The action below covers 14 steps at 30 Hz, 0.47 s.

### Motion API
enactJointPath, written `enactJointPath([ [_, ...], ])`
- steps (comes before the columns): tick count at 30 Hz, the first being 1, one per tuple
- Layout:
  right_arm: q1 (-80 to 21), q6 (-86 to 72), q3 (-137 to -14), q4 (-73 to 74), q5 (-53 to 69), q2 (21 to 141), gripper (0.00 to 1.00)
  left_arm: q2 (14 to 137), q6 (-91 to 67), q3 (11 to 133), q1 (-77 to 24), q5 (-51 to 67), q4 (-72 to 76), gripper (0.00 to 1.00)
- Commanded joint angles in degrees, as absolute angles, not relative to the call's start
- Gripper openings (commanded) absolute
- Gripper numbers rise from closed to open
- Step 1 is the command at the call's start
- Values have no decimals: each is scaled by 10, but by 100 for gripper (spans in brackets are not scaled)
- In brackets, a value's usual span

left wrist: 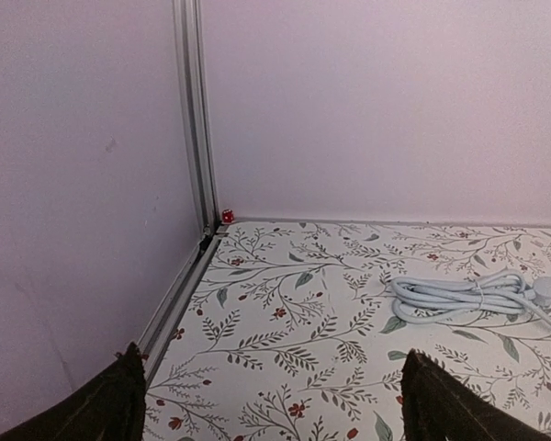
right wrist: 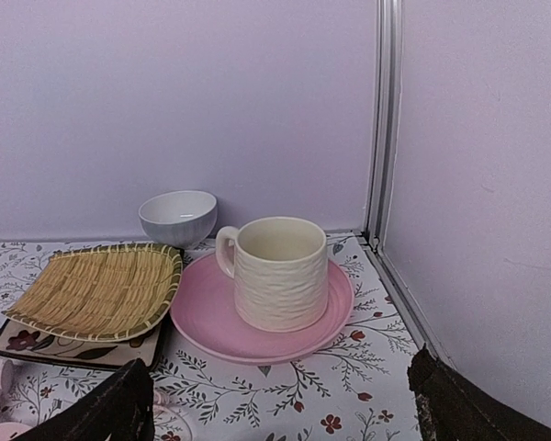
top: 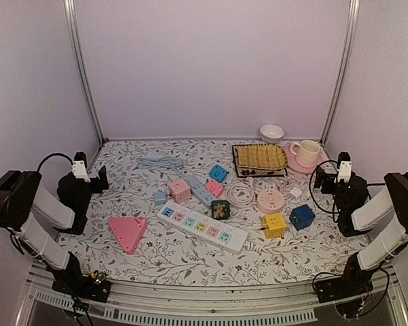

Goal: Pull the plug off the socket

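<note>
left end effector (left wrist: 273,386): fingers stood wide apart with nothing between them; in the top view it sat at the left edge of the frame, well apart from the sockets.
right end effector (right wrist: 281,381): fingers stood wide apart and empty; in the top view it sat at the right edge of the frame, near the cup.
plug (top: 220,209): dark and squarish, at the centre of the top view, on the upper edge of the white power strip; how far it was seated could not be told.
white power strip (top: 202,229): long, with a row of pastel outlets, lying diagonally from centre left toward lower right of the top view.
pink cube socket (top: 179,191): just up and left of the plug, beside the grey strip (top: 198,190).
yellow cube socket (top: 274,225): right of the white power strip's lower end, with the blue cube socket (top: 302,216) just beside it.
pink triangle socket (top: 128,233): lower left of the top view, apart from the rest.
coiled cable (left wrist: 468,299): pale grey-blue, bundled, at the right of the left wrist view.
cup (right wrist: 280,271): cream, ribbed, upright on the pink saucer (right wrist: 211,322).
bowl (right wrist: 177,217): white, against the back wall, behind the woven tray (right wrist: 101,289).
woven tray: rested on a dark flowered plate (right wrist: 37,342).
desk (top: 190,261): covered in a leaf and flower print.
</note>
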<state>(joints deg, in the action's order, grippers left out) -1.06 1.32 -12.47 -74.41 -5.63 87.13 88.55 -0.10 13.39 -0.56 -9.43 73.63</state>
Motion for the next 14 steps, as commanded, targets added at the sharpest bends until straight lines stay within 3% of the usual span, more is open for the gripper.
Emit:
enactJointPath([
  [1,-8,6,-134,-742,-64,877,99,889,8,138,-12,-94,753,97],
  [14,-7,6,-135,-740,-60,878,99,889,9,139,-12,-94,753,97],
])
